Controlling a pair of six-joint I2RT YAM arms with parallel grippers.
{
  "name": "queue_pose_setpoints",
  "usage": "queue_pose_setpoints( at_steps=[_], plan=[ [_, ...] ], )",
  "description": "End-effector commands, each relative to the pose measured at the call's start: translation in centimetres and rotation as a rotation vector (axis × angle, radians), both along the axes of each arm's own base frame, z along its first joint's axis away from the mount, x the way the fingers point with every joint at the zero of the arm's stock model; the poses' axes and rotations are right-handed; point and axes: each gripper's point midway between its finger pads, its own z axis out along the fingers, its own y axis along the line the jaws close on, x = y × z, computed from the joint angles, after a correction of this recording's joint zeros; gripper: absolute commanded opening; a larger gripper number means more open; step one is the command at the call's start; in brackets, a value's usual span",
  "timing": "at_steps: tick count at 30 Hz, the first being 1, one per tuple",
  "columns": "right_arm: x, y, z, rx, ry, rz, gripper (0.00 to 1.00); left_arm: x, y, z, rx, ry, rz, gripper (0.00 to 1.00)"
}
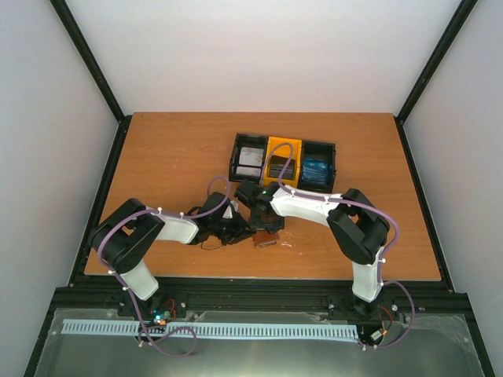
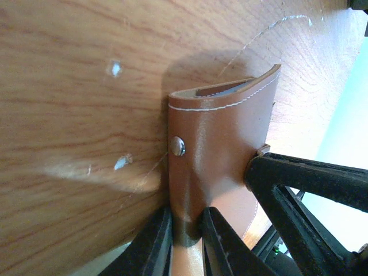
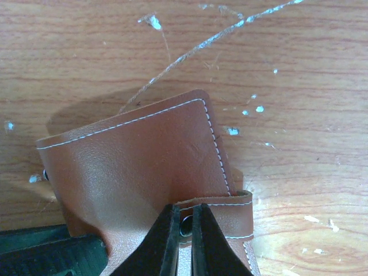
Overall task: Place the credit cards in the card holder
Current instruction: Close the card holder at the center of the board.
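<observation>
The brown card holder (image 1: pixel 263 239) lies folded on the table between both grippers. My left gripper (image 2: pixel 187 233) is shut on one edge of the card holder (image 2: pixel 221 144), next to its snap stud. My right gripper (image 3: pixel 185 227) is shut on the snap strap of the card holder (image 3: pixel 144 167). In the top view the left gripper (image 1: pixel 236 228) and right gripper (image 1: pixel 268 223) meet over it. The credit cards lie in the tray: a whitish one (image 1: pixel 250 162), a dark one (image 1: pixel 280 167) and a blue one (image 1: pixel 317 168).
The black-and-yellow three-compartment tray (image 1: pixel 284 142) stands behind the grippers at the table's middle back. The right arm's black finger (image 2: pixel 310 184) shows in the left wrist view beside the wallet. The wooden table (image 1: pixel 173 157) has scratches and pale specks.
</observation>
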Motion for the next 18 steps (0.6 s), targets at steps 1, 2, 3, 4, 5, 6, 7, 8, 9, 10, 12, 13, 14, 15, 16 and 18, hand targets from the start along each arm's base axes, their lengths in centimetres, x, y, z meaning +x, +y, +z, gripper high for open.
queue_pose_setpoints(
  at_steps=[1, 2, 3, 4, 5, 6, 7, 8, 9, 10, 12, 13, 14, 15, 16, 18],
  plan=[
    [-3.6, 1.3, -5.8, 0.052, 0.173, -0.015, 0.03, -4.8, 5.4, -7.2, 0.274, 0.228, 0.063, 0.16],
    [-3.3, 1.8, -5.1, 0.094, 0.148, -0.021, 0.03, -4.8, 5.3, -7.1, 0.271, 0.226, 0.063, 0.16],
    [-2.7, 2.1, -4.2, 0.124, 0.114, -0.028, 0.03, -4.8, 5.4, -7.1, 0.272, 0.226, 0.063, 0.16],
    [-2.2, 2.2, -3.3, 0.146, 0.079, -0.032, 0.03, -4.8, 5.4, -7.0, 0.272, 0.223, 0.066, 0.16],
    [-1.6, 2.3, -2.5, 0.164, 0.050, -0.034, 0.03, -4.7, 5.4, -7.0, 0.271, 0.222, 0.067, 0.16],
    [-1.1, 2.1, -1.8, 0.177, 0.029, -0.039, 0.03, -4.7, 5.4, -7.0, 0.271, 0.220, 0.066, 0.16],
    [-0.6, 2.0, -1.1, 0.190, 0.011, -0.040, 0.03, -4.7, 5.4, -7.0, 0.273, 0.221, 0.065, 0.16],
    [-0.2, 1.7, -0.6, 0.197, -0.001, -0.042, 0.03, -4.7, 5.4, -6.9, 0.272, 0.220, 0.065, 0.16],
    [0.1, 1.5, -0.2, 0.202, -0.013, -0.045, 0.03, -4.7, 5.4, -6.9, 0.273, 0.219, 0.062, 0.16],
    [0.3, 1.3, 0.3, 0.207, -0.024, -0.045, 0.03, -4.7, 5.4, -6.9, 0.274, 0.219, 0.063, 0.16],
    [0.6, 1.0, 0.8, 0.208, -0.037, -0.038, 0.03, -4.6, 5.4, -6.9, 0.276, 0.217, 0.060, 0.16],
    [0.7, 1.0, 1.0, 0.210, -0.045, -0.031, 0.04, -4.6, 5.4, -6.9, 0.278, 0.215, 0.060, 0.16],
    [0.7, 1.0, 1.3, 0.212, -0.049, -0.025, 0.05, -4.5, 5.4, -6.9, 0.280, 0.213, 0.059, 0.16],
    [0.8, 1.1, 1.6, 0.218, -0.056, -0.017, 0.07, -4.5, 5.4, -6.9, 0.282, 0.214, 0.058, 0.16],
    [0.9, 1.2, 1.9, 0.223, -0.062, -0.006, 0.09, -4.5, 5.4, -6.9, 0.285, 0.213, 0.057, 0.16],
    [1.0, 1.1, 2.3, 0.215, -0.068, 0.001, 0.11, -4.5, 5.4, -6.9, 0.289, 0.212, 0.057, 0.16]
  ],
)
